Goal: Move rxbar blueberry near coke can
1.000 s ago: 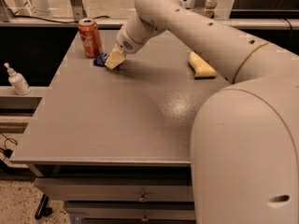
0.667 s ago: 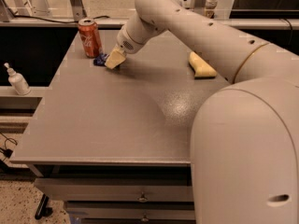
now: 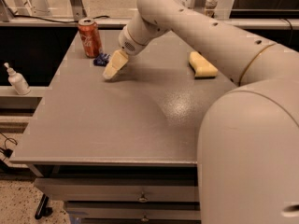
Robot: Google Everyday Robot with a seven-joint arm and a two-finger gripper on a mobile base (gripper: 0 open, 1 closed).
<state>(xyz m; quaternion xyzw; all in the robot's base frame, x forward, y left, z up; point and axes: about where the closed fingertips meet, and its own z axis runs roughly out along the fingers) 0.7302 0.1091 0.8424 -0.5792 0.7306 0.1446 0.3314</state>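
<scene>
The coke can (image 3: 89, 37) stands upright near the table's far left corner, red with a silver top. The rxbar blueberry (image 3: 101, 59), a small dark blue wrapper, lies flat on the table just right of and in front of the can, close to it. My gripper (image 3: 112, 70) points down at the table just right of the bar and a little nearer the front. It is beside the bar, and nothing shows in it. The big white arm fills the right side of the view.
A yellow sponge (image 3: 202, 64) lies on the grey table (image 3: 117, 125) at the right, partly behind the arm. A white pump bottle (image 3: 17, 80) stands on a lower ledge left of the table. Drawers sit below the front edge.
The gripper has drawn back a little from the bar, toward the front of the table. The bar now shows apart from it beside the can. The can has not moved.
</scene>
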